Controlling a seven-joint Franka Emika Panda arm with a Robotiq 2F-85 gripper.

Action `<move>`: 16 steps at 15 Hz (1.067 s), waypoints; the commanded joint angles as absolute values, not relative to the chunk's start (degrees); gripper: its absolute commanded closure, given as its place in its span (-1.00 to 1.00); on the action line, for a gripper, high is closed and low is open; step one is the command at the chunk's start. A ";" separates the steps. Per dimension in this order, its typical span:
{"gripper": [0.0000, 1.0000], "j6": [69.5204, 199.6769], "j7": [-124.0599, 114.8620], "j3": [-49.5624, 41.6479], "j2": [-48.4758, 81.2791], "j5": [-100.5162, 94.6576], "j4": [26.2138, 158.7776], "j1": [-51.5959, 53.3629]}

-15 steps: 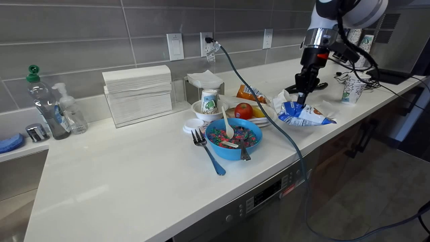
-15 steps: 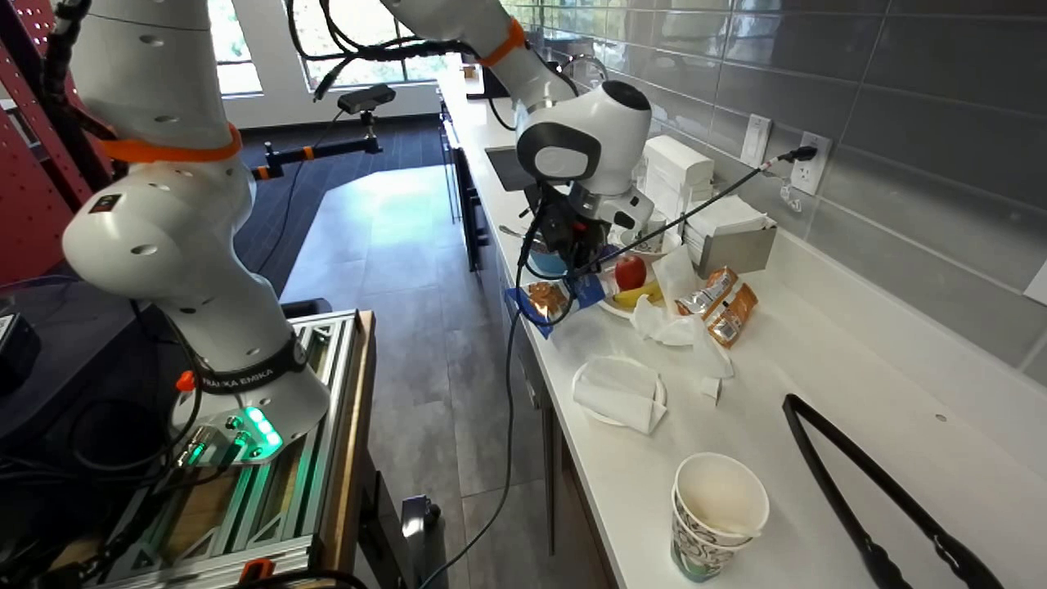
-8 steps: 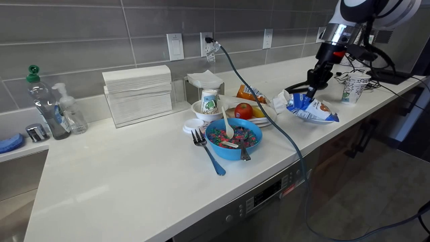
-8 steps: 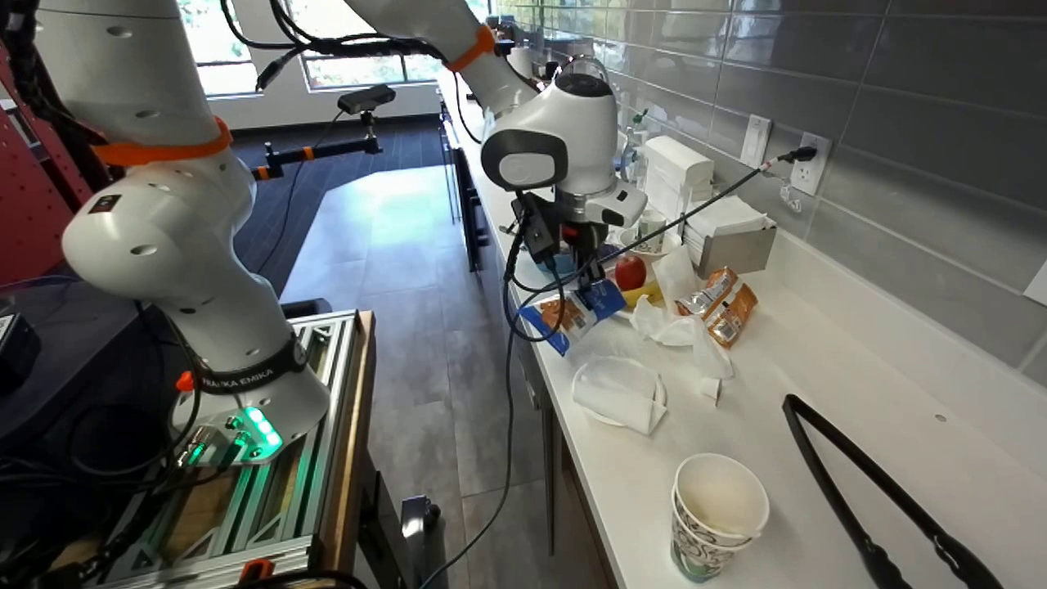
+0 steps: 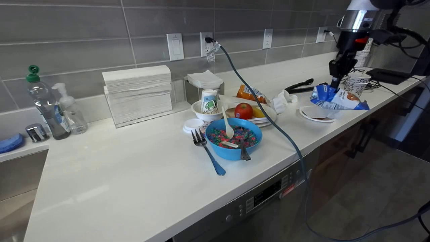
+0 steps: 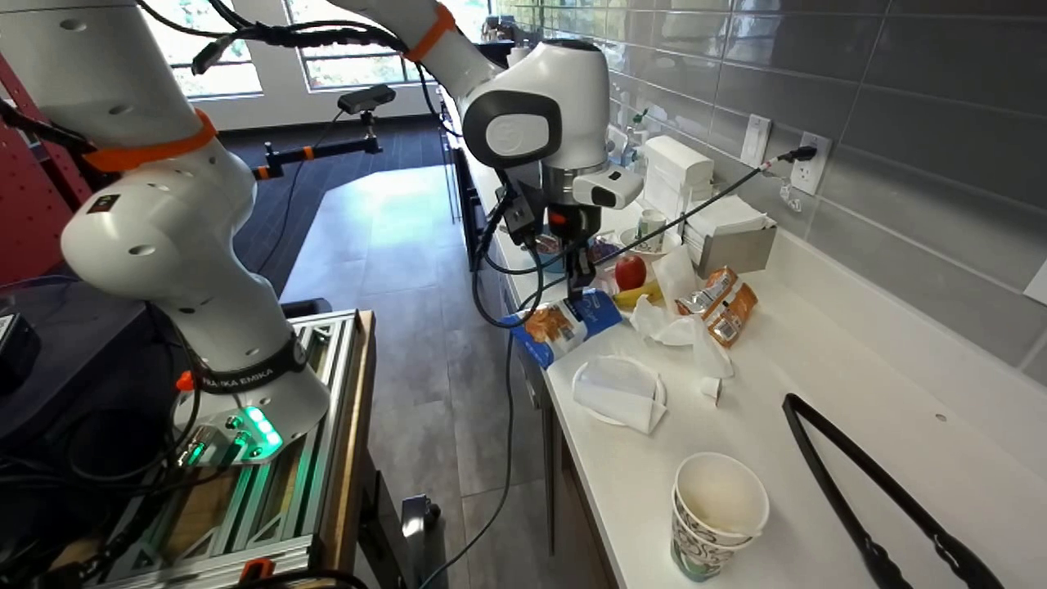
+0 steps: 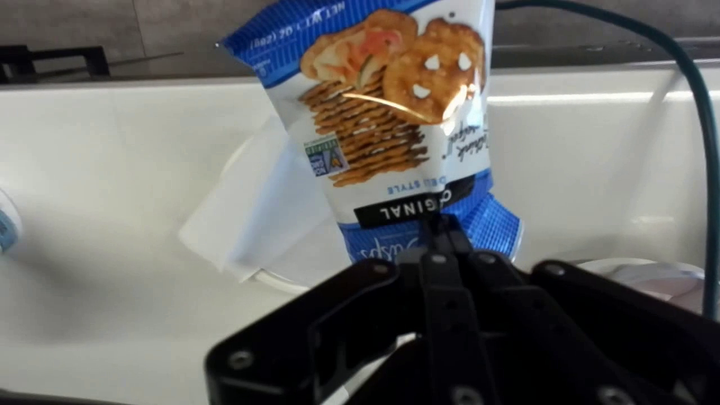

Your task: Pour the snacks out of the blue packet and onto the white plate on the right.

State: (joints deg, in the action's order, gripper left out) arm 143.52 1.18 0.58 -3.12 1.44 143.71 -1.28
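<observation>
While my gripper (image 7: 440, 226) is pinched on the packet (image 7: 382, 135) near one blue end, I hold it tilted above the counter (image 5: 134, 161); in the wrist view it covers part of the plate (image 5: 315, 120), across which a napkin (image 7: 242, 225) lies; in an exterior view the bowl (image 5: 231, 154) stands well apart from both, a fork (image 5: 210, 154) just beside it.

In an exterior view we look from before the front edge of the counter (image 5: 117, 188), near the sink (image 5: 20, 176), slantwise to the back edge. In an exterior view we look from near the cups (image 6: 713, 525), along the front edge, sinkward. Both share apple (image 5: 243, 111), plate (image 5: 312, 119) and cups. The wrist view looks down close over the packet (image 7: 388, 112), with the front edge at the view's top.
</observation>
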 commanded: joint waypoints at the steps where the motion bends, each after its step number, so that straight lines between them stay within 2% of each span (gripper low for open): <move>1: 0.99 130.94 1.25 -0.81 -5.53 -0.90 141.28 -1.94; 6: 0.99 115.29 0.93 -1.81 -1.72 -4.76 130.90 -2.85; 16: 0.99 99.74 5.33 -2.38 14.63 -7.79 110.19 -2.65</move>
State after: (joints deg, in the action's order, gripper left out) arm 105.06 3.57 -2.50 8.28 -6.18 117.10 -2.96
